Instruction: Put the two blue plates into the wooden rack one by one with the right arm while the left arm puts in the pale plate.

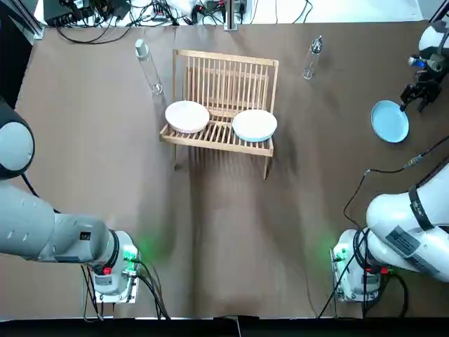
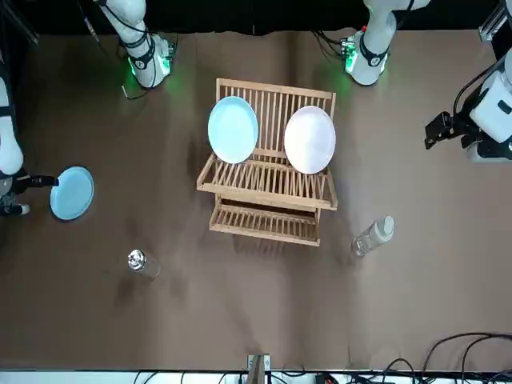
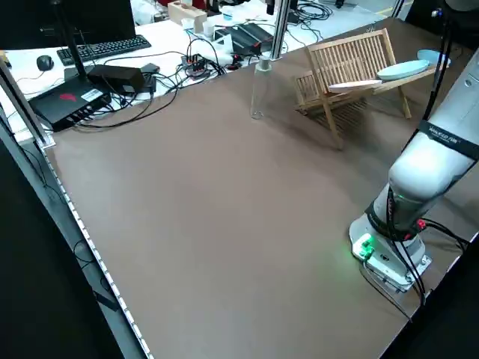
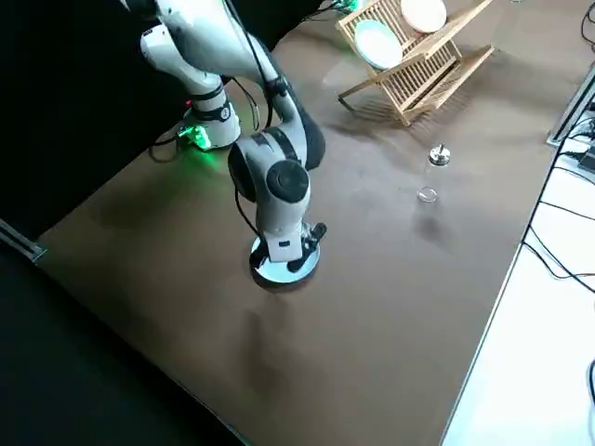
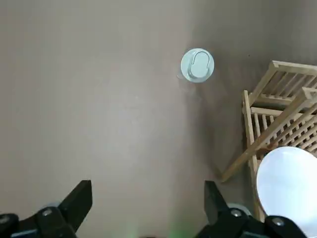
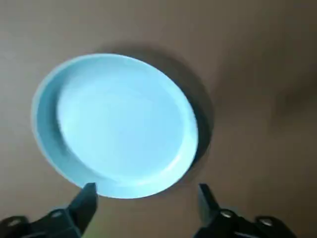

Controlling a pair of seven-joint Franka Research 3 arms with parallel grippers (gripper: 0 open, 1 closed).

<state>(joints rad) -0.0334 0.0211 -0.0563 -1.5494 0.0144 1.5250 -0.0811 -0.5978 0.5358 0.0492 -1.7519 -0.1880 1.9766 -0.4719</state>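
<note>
left gripper (image 2: 438, 130): at the robot's far left, over bare tabletop (image 1: 224, 232) and well apart from the rack (image 1: 224, 77). The jaws are spread wide and hold nothing. Its wrist camera (image 5: 147, 188) looks down on a bottle cap and the rack's left end.
left bottle (image 1: 149, 67): clear with a pale cap, upright on the tabletop. It is near the rack's far left corner and not touching it.
rack: wooden and slatted, in the middle of the tabletop toward the far edge. It holds two plates side by side.
pale plate (image 1: 186, 116): in the rack's left half, propped at a tilt in the slats. A gap separates it from its neighbour.
racked blue plate (image 1: 254, 125): in the rack's right half, tilted the same way as the pale plate and beside it without touching.
right bottle (image 1: 312, 57): clear with a metal cap, on the tabletop to the right of the rack toward the far edge. It is apart from the rack.
loose blue plate (image 1: 390, 121): lies flat on the tabletop at the robot's far right, hollow side up, well apart from the rack.
right gripper (image 1: 419, 93): at the right-hand rim of the loose blue plate. The jaws are spread and pinch nothing. In its wrist view (image 6: 147, 188) the two fingertips sit either side of a stretch of the plate's rim. Whether they touch the plate cannot be told.
</note>
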